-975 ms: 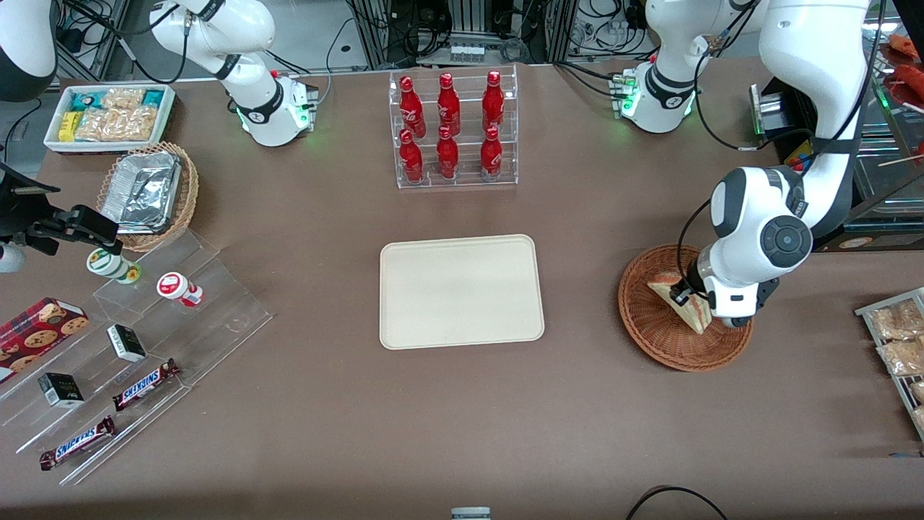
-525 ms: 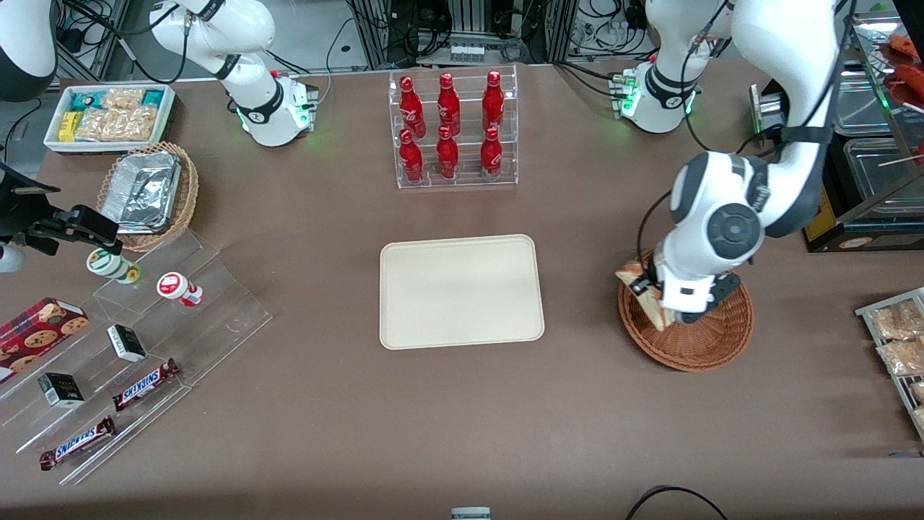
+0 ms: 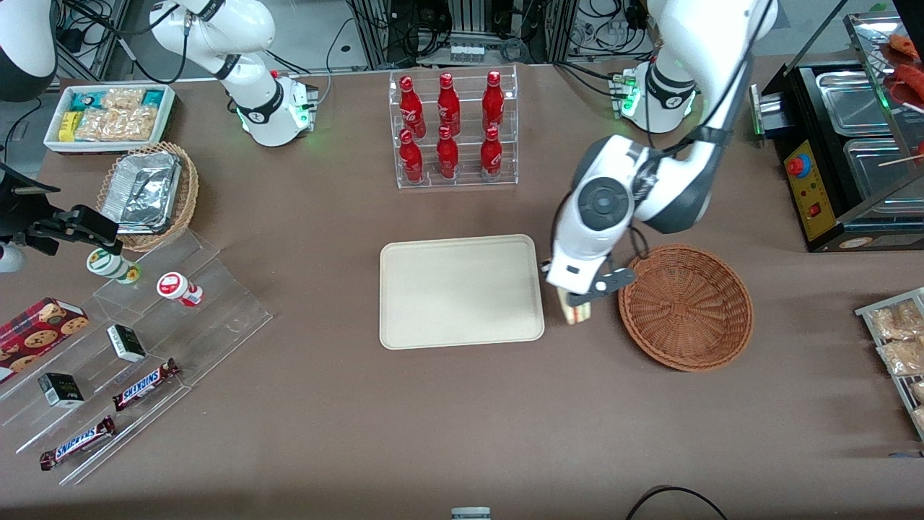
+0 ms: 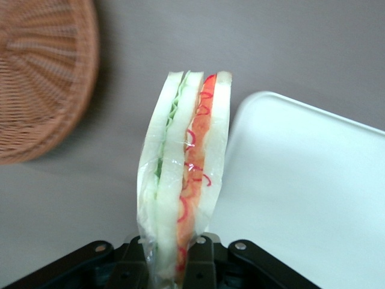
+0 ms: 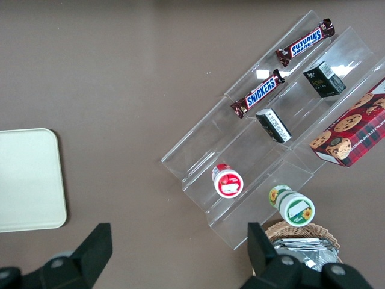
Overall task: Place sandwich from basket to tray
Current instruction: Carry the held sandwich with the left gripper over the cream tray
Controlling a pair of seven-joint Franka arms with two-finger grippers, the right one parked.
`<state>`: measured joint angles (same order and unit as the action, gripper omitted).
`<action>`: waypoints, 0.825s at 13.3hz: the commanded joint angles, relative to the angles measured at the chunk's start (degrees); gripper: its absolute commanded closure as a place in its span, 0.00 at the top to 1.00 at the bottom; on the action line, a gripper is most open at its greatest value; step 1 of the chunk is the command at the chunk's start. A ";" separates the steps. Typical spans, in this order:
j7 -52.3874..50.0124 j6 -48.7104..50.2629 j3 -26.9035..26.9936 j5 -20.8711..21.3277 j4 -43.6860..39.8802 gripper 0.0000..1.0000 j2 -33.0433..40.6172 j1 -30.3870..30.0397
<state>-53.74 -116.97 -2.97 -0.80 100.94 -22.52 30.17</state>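
Holding the sandwich (image 4: 183,180) pinched in our gripper (image 3: 577,303), between tray (image 3: 462,339) and basket (image 3: 686,307), tray at nine o'clock.

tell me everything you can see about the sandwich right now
The sandwich is a wedge of white bread in clear plastic wrap, with green, pink and red filling along its cut edge. The hand grips one end of it, holding it in the air between the basket and the tray, near the tray's edge.
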 commanded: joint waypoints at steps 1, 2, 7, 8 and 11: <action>-2.68 1.48 0.77 -1.65 -10.99 0.00 -8.39 4.01; -2.26 1.74 0.77 -2.53 -14.68 0.00 -11.11 4.55; 9.40 2.01 -1.07 -2.36 -23.93 0.00 -19.30 6.92; 10.31 1.57 -1.42 -2.62 -24.47 0.00 -20.45 7.36; 8.75 2.62 -1.69 -2.45 -29.02 0.00 -24.14 9.21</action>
<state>-44.97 -116.85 -5.20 -2.44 77.83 -43.09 37.87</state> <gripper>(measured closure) 0.837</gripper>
